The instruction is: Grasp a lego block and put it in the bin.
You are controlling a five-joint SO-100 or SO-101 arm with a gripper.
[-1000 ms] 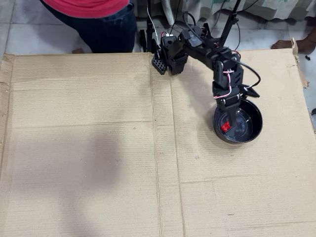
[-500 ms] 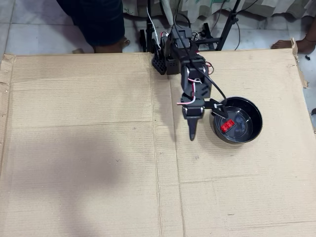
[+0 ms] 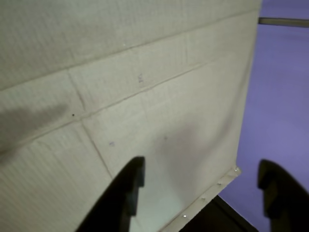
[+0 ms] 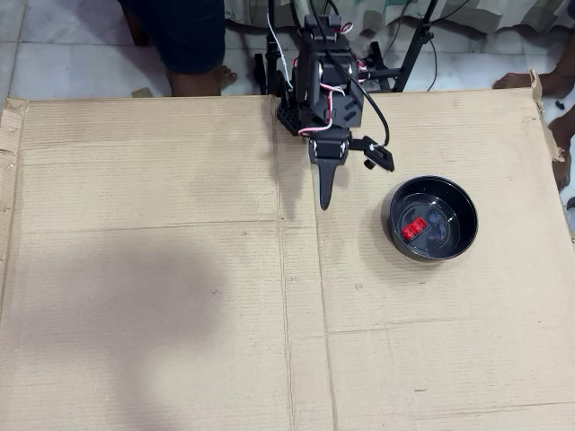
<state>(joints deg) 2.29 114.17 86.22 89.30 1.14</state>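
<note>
In the overhead view the red lego block (image 4: 414,229) lies inside the black bowl (image 4: 429,180), which stands on the cardboard right of centre. My gripper (image 4: 357,184) hangs just left of the bowl and above the cardboard, open and empty, with one finger pointing down the picture and the wrist camera sticking out toward the bowl. In the wrist view the gripper (image 3: 203,164) shows as two dark fingers (image 3: 124,191) set wide apart with nothing between them. The block and the bowl are out of the wrist view.
A large cardboard sheet (image 4: 180,296) covers the work area. The arm's base (image 4: 314,81) stands at its top edge among cables and stands. A person's leg (image 4: 184,36) and a foot (image 4: 521,81) are beyond it. The wrist view shows a purple surface (image 3: 285,96) past the cardboard edge.
</note>
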